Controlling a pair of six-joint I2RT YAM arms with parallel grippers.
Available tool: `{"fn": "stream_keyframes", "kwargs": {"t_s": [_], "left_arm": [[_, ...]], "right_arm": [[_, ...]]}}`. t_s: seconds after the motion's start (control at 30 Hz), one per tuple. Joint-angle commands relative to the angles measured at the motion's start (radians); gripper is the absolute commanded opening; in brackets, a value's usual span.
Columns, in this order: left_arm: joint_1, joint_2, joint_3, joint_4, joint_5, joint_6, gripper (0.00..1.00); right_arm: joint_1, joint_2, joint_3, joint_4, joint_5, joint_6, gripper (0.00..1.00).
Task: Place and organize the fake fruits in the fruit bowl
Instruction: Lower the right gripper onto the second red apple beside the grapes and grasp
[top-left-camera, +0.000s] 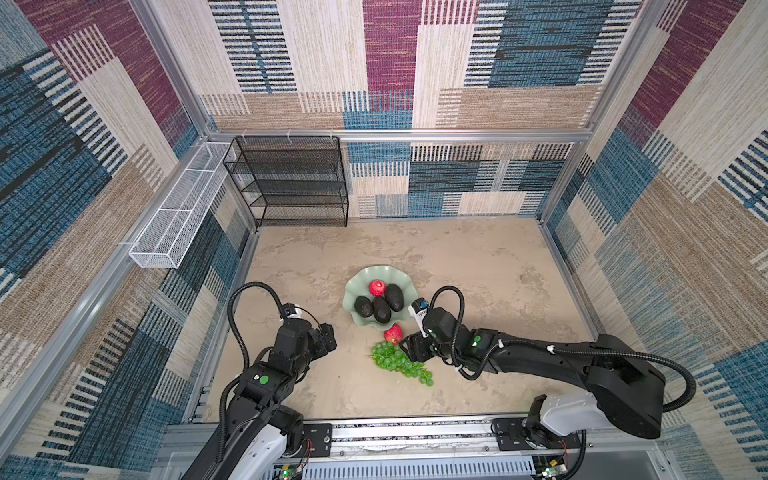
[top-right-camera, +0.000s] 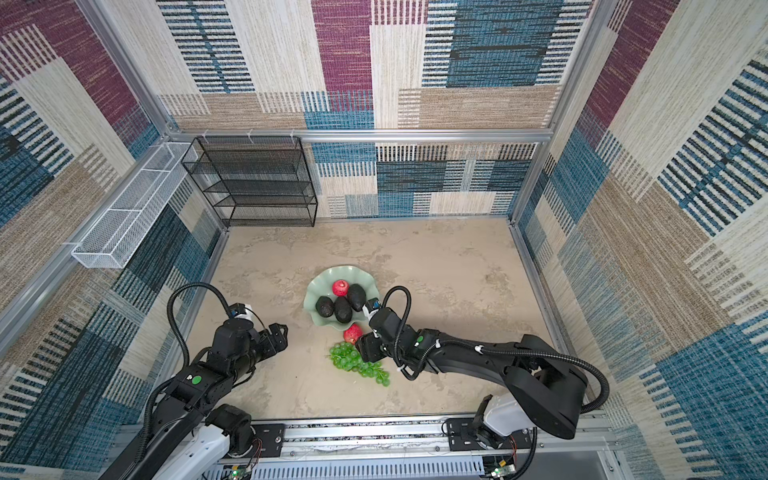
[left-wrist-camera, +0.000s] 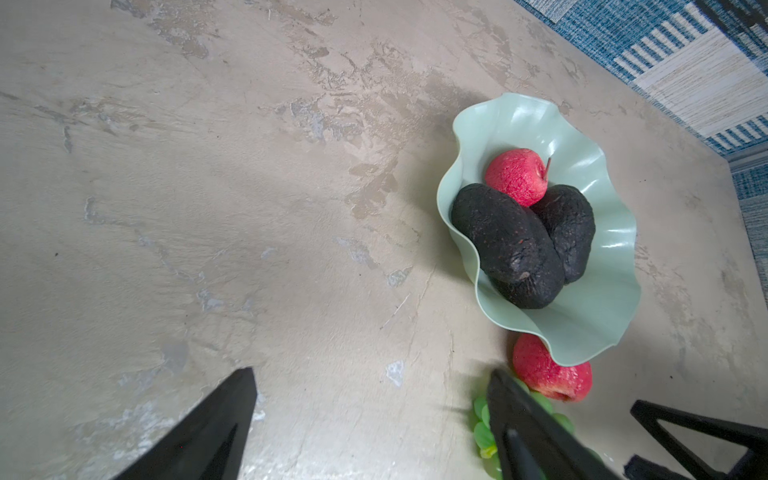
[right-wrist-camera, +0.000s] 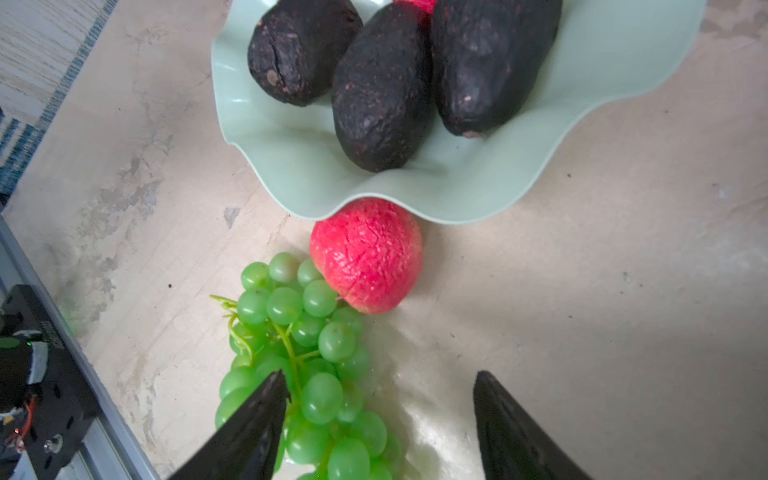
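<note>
The mint-green fruit bowl holds three dark avocados and one red apple. A second red apple lies on the table, tucked against the bowl's near rim. The green grapes lie just in front of that apple. My right gripper is open low over the grapes, with one finger above the bunch and the apple beyond its tips. My left gripper is open over bare table, left of the fruit.
A black wire shelf stands at the back left against the wall. A white mesh basket hangs on the left wall rail. Patterned walls close in three sides, and an aluminium rail runs along the front edge.
</note>
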Motion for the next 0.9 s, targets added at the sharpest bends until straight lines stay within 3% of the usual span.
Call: {"fn": "stream_keyframes", "kwargs": {"t_s": [0.0, 0.63, 0.87], "left_arm": [[0.001, -0.006, 0.005, 0.022, -0.002, 0.013, 0.90], [0.005, -0.056, 0.002, -0.016, -0.025, 0.015, 0.90], [0.006, -0.061, -0.006, -0.018, -0.027, 0.017, 0.90]], "right_arm": [[0.000, 0.044, 0.029, 0.097, 0.009, 0.041, 0.73], [0.000, 0.243, 0.132, 0.163, 0.057, 0.068, 0.70], [0.000, 0.261, 0.132, 0.155, 0.079, 0.078, 0.56]]}}
